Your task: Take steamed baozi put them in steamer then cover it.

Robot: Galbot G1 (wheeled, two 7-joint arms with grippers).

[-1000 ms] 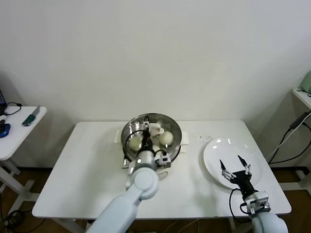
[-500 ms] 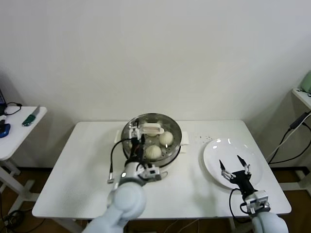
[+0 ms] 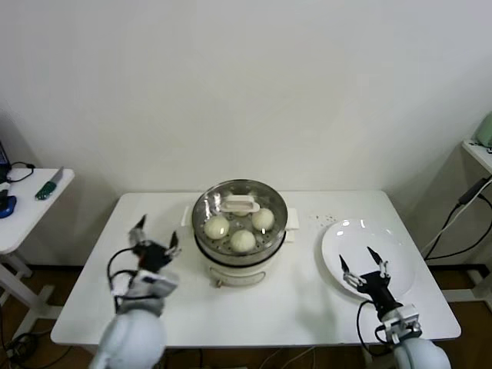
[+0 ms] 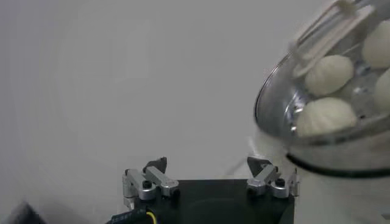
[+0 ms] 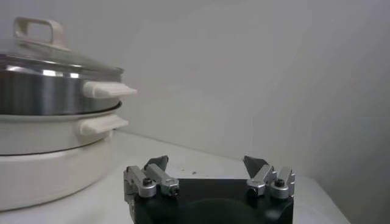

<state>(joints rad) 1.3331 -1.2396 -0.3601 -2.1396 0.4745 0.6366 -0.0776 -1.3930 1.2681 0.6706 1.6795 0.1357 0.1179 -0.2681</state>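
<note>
The left pincer (image 3: 154, 244) has pulled back from the steamer (image 3: 240, 231) to the desk's (image 3: 307, 300) left side, jaws wide and empty. The baozi (image 3: 243, 241) sit inside under the glass lid (image 3: 240, 204). The right pincer (image 3: 365, 269), wide, hovers over the plate (image 3: 400, 250). The task looks finished.

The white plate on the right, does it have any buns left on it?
No, the white plate is bare; the buns sit in the steamer under its glass lid.

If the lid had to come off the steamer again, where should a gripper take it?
By the white bar handle on top of the glass lid, coming from straight above. The raised handle spans the smooth dome's centre; the open left gripper sits nearest.
</note>
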